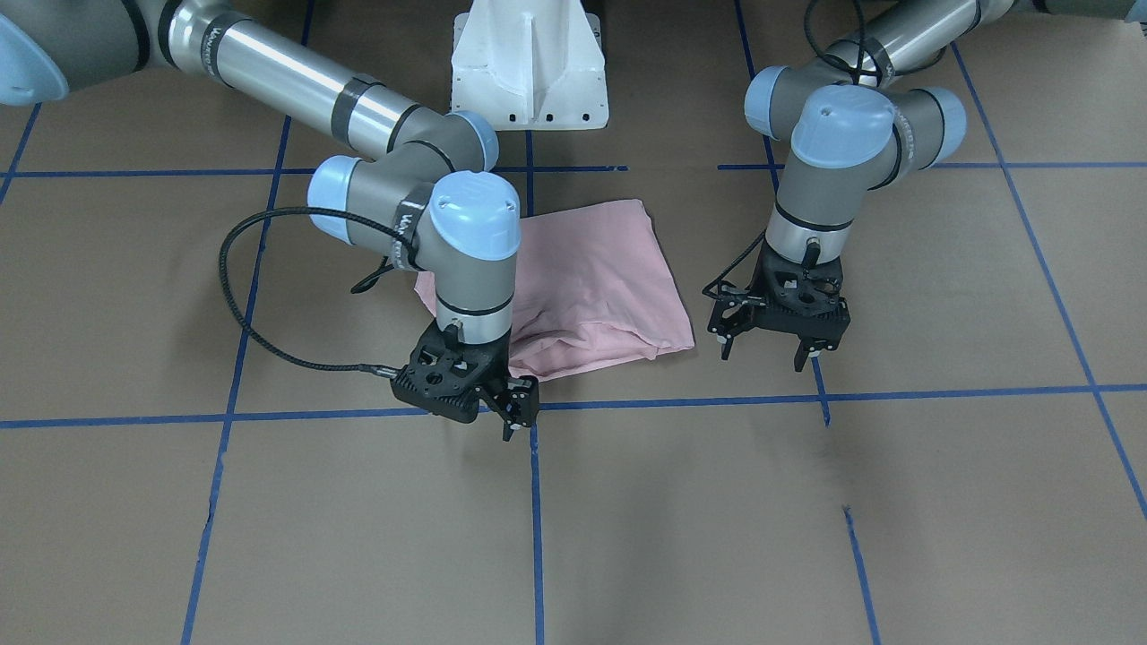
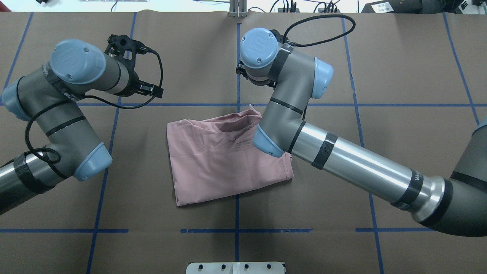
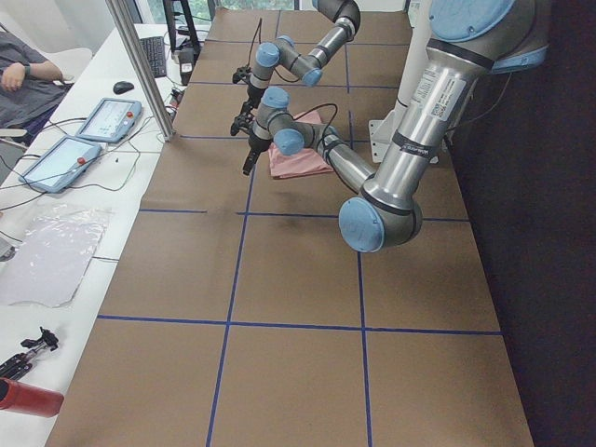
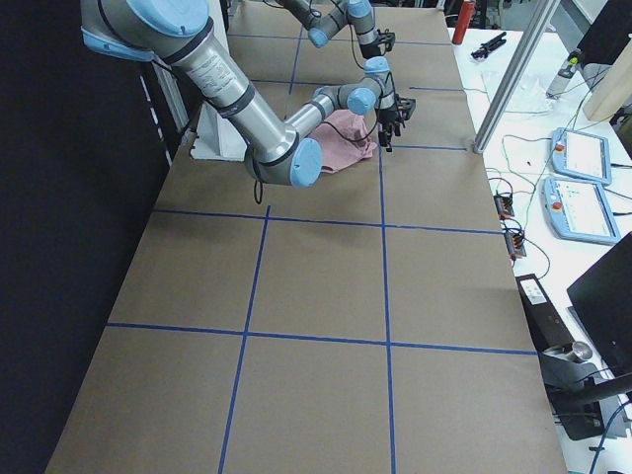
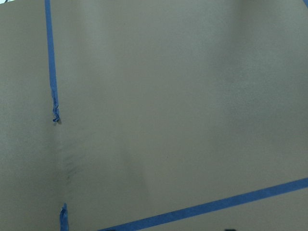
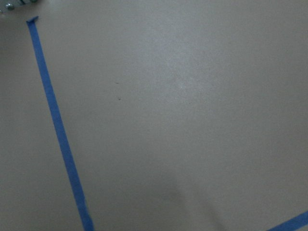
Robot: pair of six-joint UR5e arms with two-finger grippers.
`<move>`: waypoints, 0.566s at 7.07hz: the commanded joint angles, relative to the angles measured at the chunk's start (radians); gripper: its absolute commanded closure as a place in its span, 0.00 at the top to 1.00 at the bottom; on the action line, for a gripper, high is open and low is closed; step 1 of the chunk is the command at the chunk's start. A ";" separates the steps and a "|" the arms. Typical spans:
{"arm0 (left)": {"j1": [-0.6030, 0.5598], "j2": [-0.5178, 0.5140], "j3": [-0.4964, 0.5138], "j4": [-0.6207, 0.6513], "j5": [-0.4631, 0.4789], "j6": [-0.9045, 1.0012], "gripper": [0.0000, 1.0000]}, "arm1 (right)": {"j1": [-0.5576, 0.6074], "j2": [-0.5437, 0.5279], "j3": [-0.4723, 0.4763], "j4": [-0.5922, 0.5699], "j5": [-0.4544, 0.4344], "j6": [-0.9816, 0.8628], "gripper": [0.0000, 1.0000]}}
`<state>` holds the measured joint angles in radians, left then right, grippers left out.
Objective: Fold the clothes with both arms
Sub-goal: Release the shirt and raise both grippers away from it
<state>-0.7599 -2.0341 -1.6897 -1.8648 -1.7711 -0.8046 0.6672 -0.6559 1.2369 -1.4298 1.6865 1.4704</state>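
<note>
The clothes, a single pale pink T-shirt (image 1: 591, 287) (image 2: 220, 163), lie folded into a rough rectangle at the table's middle, with no print showing. My right gripper (image 1: 502, 412) hangs just past the shirt's edge farthest from the robot. It is open and holds nothing, and in the overhead view its own wrist hides it. Off the shirt's left side my left gripper (image 1: 763, 351) (image 2: 131, 64) hovers, open and empty, about a hand's width from the cloth. Both wrist views show only brown table and blue tape.
Blue tape lines (image 1: 538, 502) divide the brown table into squares. The white pedestal base (image 1: 529, 72) stands at the robot's edge. A side bench with two pendants (image 3: 107, 121) and a seated person (image 3: 19, 84) borders the far edge.
</note>
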 commanded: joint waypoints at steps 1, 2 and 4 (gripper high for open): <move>-0.001 0.059 -0.098 0.007 -0.014 0.005 1.00 | 0.063 -0.170 0.242 -0.122 0.099 -0.230 1.00; -0.004 0.122 -0.186 0.024 -0.014 0.077 1.00 | 0.121 -0.291 0.391 -0.192 0.148 -0.381 1.00; -0.134 0.214 -0.249 0.076 -0.074 0.361 1.00 | 0.255 -0.603 0.611 -0.222 0.202 -0.769 1.00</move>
<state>-0.8167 -1.8735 -1.9046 -1.8175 -1.8003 -0.6019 0.8386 -1.0617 1.7069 -1.6333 1.8604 0.9388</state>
